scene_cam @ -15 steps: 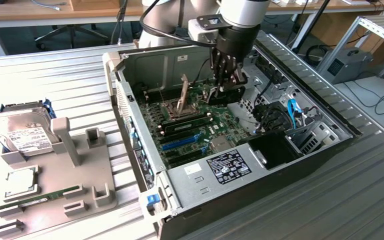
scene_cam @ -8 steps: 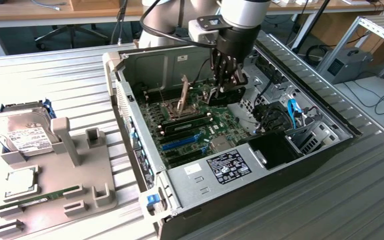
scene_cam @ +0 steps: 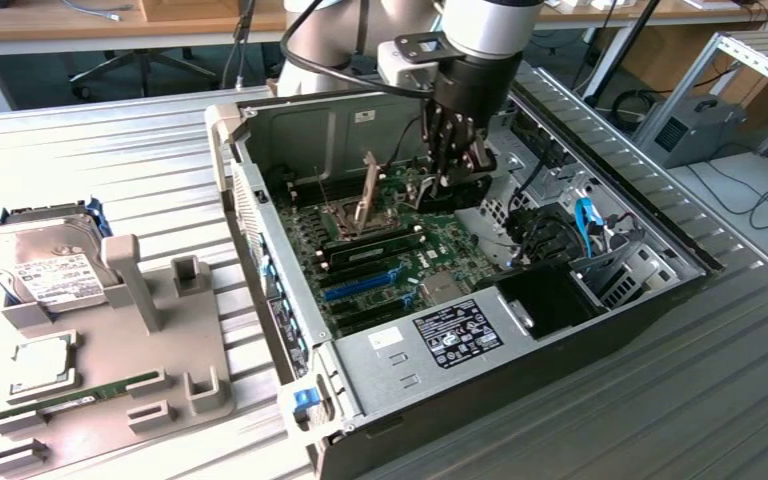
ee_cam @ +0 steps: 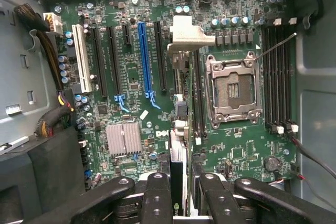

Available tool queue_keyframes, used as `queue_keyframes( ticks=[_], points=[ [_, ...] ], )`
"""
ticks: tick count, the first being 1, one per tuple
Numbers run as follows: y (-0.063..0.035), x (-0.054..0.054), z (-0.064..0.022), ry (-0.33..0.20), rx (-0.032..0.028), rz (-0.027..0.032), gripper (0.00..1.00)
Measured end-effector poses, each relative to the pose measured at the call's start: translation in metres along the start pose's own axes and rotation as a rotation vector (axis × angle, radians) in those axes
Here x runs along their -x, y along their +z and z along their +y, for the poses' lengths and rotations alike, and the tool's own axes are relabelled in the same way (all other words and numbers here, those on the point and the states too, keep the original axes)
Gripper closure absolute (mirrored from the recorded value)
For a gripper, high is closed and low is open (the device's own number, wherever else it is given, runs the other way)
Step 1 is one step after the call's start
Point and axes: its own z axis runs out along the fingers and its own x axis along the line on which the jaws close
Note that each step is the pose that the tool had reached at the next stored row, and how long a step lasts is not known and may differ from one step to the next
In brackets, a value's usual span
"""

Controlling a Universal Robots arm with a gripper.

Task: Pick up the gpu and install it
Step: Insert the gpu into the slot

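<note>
Exterior view: the claw (scene_cam: 454, 172) hangs inside the open computer case (scene_cam: 357, 360), which lies on its side on the metal surface (scene_cam: 117, 160) so that the motherboard (scene_cam: 418, 245) faces upward and can be reached from above. The arm comes straight down, probably because a card must go into its slot without any tilt.

In the wrist view, the claw (ee_cam: 180, 195) is partly closed, and between its fingers (ee_cam: 157, 192) stands the gpu (ee_cam: 178, 174), seen on its thin edge as a dark narrow card. The card runs forward from the claw along the motherboard (ee_cam: 131, 93); holding it on edge this way keeps its contact side toward the board. I judge that the claw has hold of it, since the fingers press on both of its faces.

Ahead of the claw lie the long expansion slots, among them a blue slot (ee_cam: 143, 56), and to one side of the card is the empty CPU socket (ee_cam: 232, 90) with the memory slots (ee_cam: 278, 77) beyond it. I cannot tell if the card already touches the board.

Far from the claw, outside the case, a grey parts holder (scene_cam: 144, 340) keeps a hard drive (scene_cam: 44, 265) and a memory stick (scene_cam: 77, 395), each in its own place.
</note>
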Motion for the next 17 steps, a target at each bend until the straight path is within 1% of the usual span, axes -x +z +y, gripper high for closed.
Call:
queue_keyframes(
  ticks=[3,5,17],
  points=[
    [0.0002,-0.0006,0.0000,0.000,0.0000,0.0000,0.74],
    [0.0020,-0.0035,-0.0002,0.000,0.0000,0.0001,0.74],
    [0.0040,-0.0053,-0.0003,0.000,0.0000,0.0001,0.74]
  ],
)
